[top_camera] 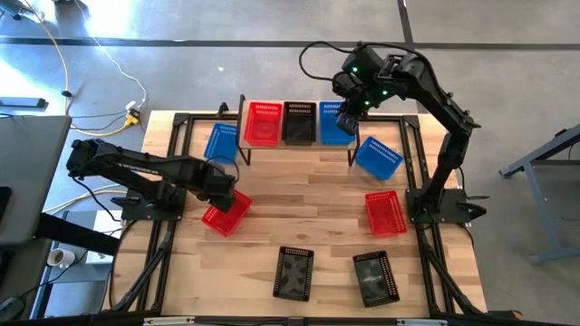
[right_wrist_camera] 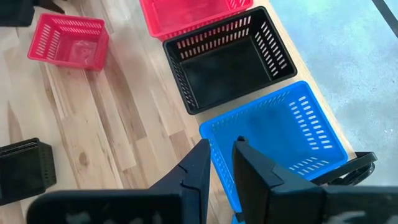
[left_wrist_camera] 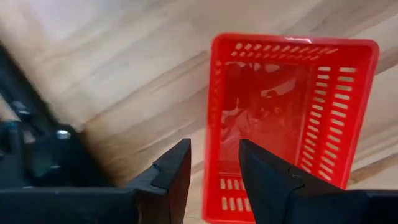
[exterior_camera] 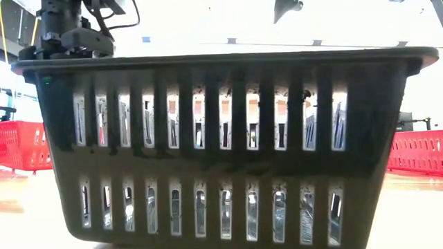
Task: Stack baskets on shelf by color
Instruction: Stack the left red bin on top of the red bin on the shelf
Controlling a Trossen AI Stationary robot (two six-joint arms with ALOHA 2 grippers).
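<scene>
Left pincer (left_wrist_camera: 214, 171) straddles rim of red basket (left_wrist_camera: 286, 118) on tabletop (top_camera: 317, 199), not yet clamped. Right pincer (right_wrist_camera: 217, 155) parted over blue basket (right_wrist_camera: 273, 134) on shelf (top_camera: 237, 127). Advice: seat deeper, then squeeze.

Shelf (top_camera: 299, 147) — red, black, blue baskets (top_camera: 298, 122)
</scene>
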